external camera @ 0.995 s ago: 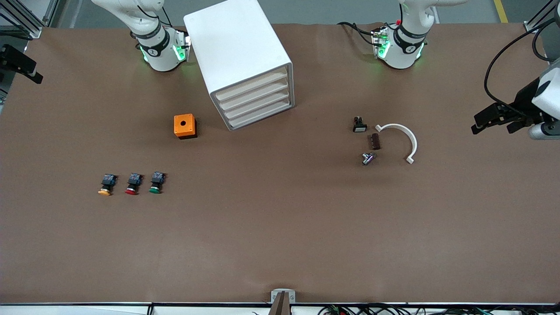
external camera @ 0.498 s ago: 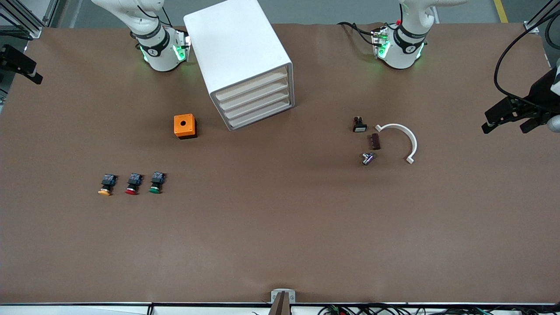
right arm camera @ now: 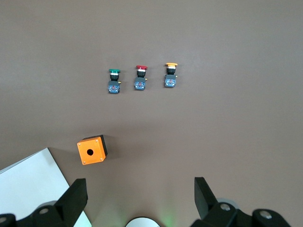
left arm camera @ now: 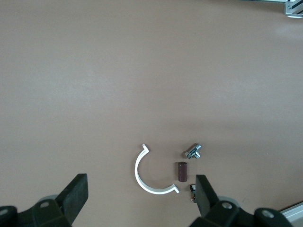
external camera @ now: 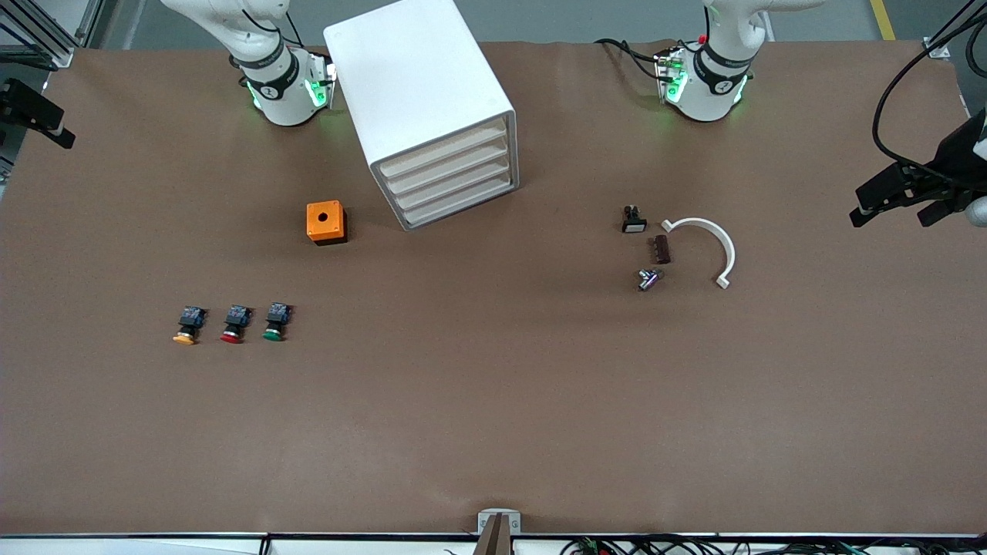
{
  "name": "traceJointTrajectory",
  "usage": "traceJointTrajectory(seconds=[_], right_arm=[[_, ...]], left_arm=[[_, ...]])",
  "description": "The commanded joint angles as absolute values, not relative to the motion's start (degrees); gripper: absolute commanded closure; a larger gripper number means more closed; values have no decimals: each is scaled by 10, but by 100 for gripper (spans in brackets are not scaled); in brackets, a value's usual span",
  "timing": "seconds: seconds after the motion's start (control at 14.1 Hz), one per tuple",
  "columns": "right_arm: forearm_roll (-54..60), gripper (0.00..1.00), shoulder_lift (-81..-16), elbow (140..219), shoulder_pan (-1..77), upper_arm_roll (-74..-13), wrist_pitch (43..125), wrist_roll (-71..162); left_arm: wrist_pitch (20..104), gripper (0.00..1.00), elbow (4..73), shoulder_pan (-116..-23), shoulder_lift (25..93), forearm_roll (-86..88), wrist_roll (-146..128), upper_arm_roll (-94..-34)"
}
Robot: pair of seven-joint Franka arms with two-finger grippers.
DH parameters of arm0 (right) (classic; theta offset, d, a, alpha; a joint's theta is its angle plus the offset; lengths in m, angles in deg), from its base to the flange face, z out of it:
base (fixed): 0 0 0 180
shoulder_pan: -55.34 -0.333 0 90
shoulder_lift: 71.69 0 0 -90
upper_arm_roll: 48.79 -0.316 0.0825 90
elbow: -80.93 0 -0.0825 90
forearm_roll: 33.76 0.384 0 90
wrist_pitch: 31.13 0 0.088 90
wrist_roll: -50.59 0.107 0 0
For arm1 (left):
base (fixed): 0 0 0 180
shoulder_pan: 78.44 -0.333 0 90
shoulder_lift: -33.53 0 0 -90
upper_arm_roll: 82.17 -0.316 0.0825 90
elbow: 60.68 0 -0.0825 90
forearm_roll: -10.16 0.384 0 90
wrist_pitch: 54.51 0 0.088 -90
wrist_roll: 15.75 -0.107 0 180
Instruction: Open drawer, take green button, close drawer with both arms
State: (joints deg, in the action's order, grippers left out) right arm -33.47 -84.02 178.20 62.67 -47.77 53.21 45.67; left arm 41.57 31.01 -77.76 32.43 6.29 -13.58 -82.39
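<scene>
Green-capped button [external camera: 274, 323] beside 2 others, left pincer [external camera: 898, 202] fingers apart at table's edge, right pincer [right arm camera: 139, 201] apart, seen at the front view's left edge

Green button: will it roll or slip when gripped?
The green button lies on its side beside the red one; its round cap could let it roll if nudged. It looks small and probably light. The boxy black body likely offers flatter faces to grip than the cap.
</scene>
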Motion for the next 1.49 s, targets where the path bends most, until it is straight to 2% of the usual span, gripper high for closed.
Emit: traceJointTrajectory(seconds=[0.0,1.42], right_arm=[[-340,0,-846,1783,628,-480,532,451],[-339,0,-846,1783,628,-481,533,452]], left_arm=[[378,0,296,-776,330,77,-136,-822],[369,0,296,-774,331,93,-140,-821]])
